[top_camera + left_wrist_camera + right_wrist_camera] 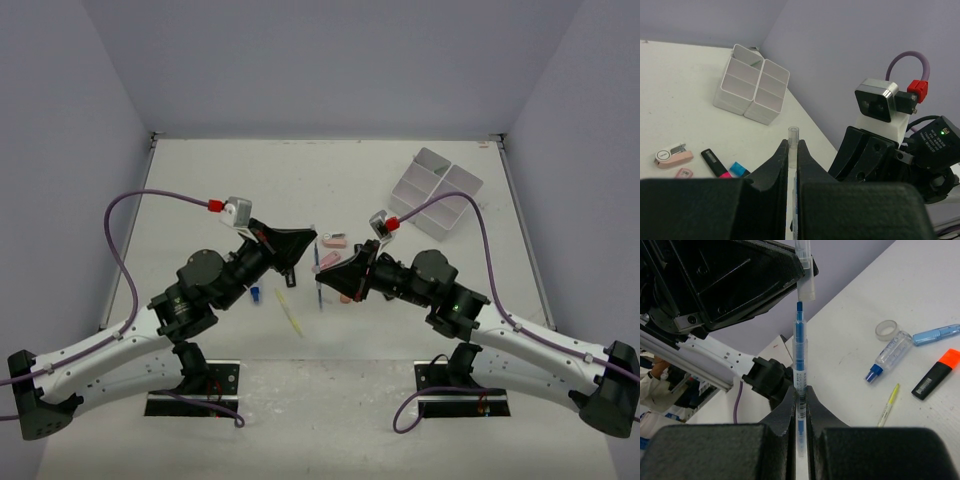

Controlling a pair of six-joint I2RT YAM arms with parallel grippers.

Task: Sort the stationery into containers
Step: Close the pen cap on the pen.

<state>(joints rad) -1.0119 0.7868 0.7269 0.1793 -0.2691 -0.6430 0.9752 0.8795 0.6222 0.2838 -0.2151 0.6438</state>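
Note:
My right gripper (800, 390) is shut on a thin blue pen (799, 357). My left gripper (793, 145) is shut on the pen's clear cap (793, 134). In the right wrist view the cap (805, 282) sits at the pen's bare blue tip, slightly off its line. In the top view both grippers, left (311, 241) and right (326, 270), meet at mid-table with the pen (318, 270) between them. The white six-compartment tray (437, 190) stands at the far right; it also shows in the left wrist view (752, 85).
On the table lie a clear tape roll (886, 330), a clear tube with a blue cap (890, 356), a blue marker (937, 333), an orange-capped highlighter (935, 375), a yellow pen (888, 405), a pink eraser (672, 156) and pink- and blue-capped highlighters (715, 162).

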